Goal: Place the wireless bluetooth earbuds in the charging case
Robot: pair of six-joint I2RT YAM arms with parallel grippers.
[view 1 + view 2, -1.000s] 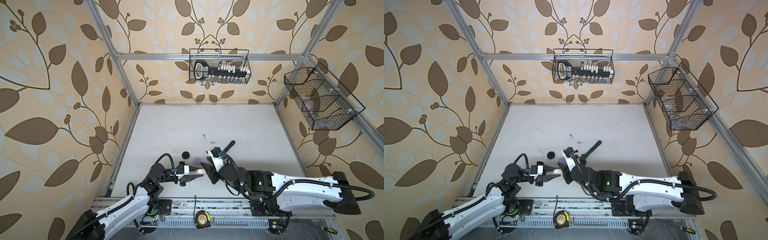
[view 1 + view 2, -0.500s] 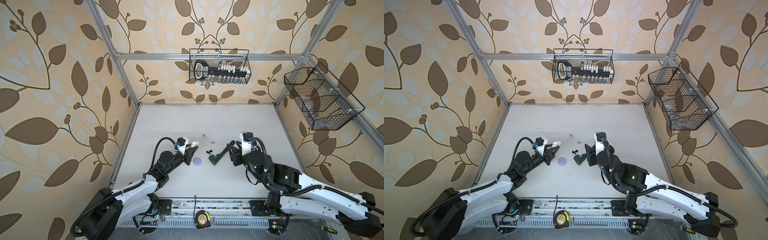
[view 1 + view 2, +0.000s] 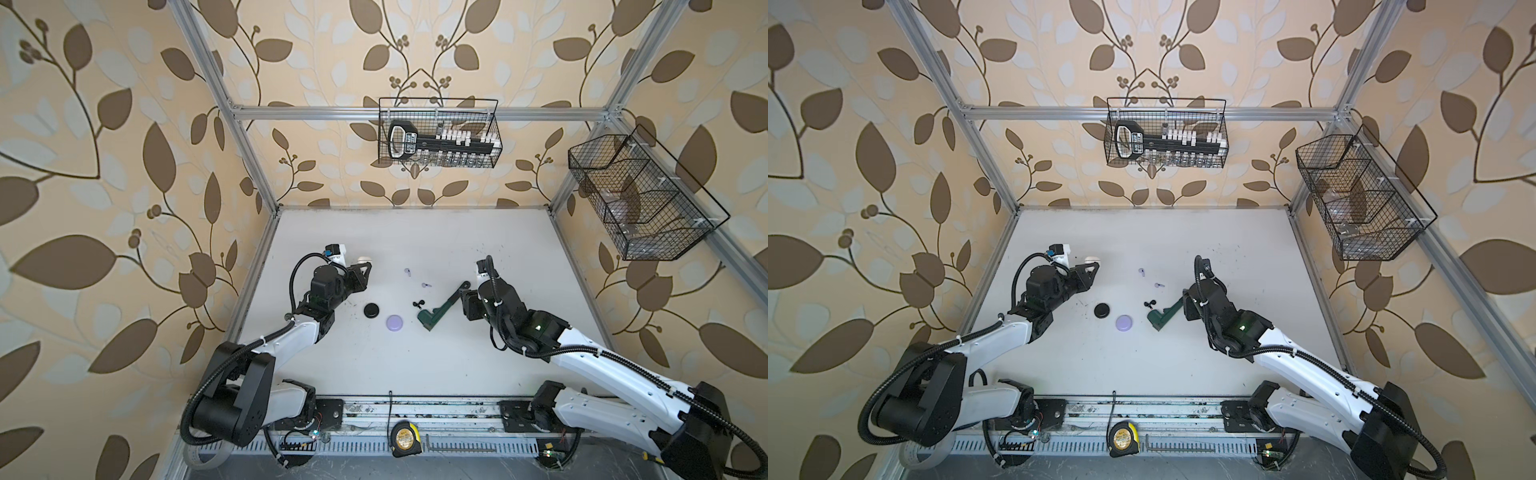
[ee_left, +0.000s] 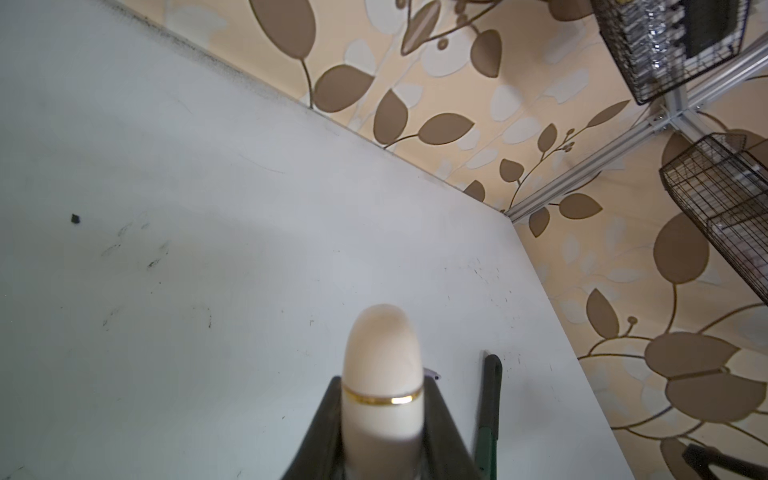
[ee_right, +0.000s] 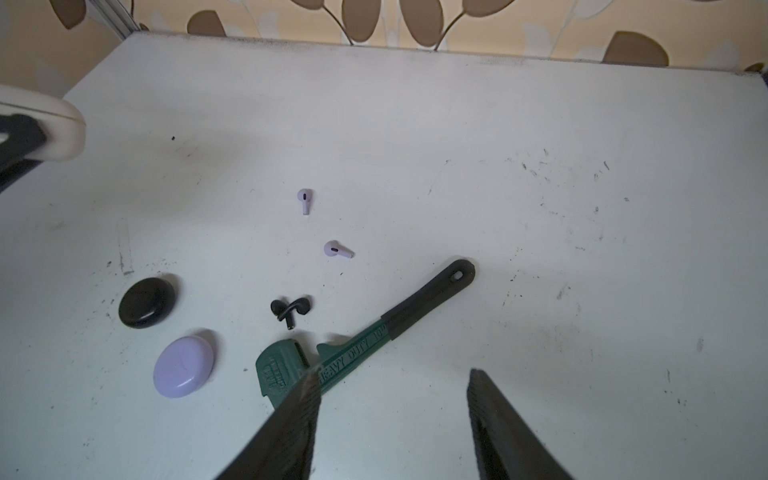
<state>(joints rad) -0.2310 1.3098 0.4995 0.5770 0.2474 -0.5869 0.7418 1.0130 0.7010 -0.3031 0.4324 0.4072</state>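
In both top views the left gripper [image 3: 366, 267] is clamped on a white case [image 3: 364, 259], held clear of the tabletop [image 3: 415, 374] near its left edge. Two lilac earbuds [image 3: 407, 272] lie apart from each other towards the middle, each tiny, with a short stem. Two black earbuds [image 3: 419, 304] lie touching, just beside the head of a dark green wrench [image 3: 442, 309]. A round black case [image 3: 372, 310] and a lilac case [image 3: 394, 322] lie closed, near each other, between the left gripper and the wrench. The right gripper [image 3: 466, 304] sits at the wrench's right side, well apart from the lilac pair.

The left wrist view shows the white case [image 4: 382, 374] edge-on: cream, rounded, with a thin gold band, pinched between the dark fingers [image 4: 328, 415]. The wrench handle [image 4: 490, 395] lies beyond it.

In the right wrist view the right gripper [image 5: 392, 374] has its fingers [image 5: 498, 436] spread, with nothing between them. One finger overlaps the wrench; whether it touches, I cannot tell. The black earbuds [image 5: 289, 309] lie crossed just past the wrench head. The lilac earbuds [image 5: 337, 249] lie farther out, stems pointing different ways.
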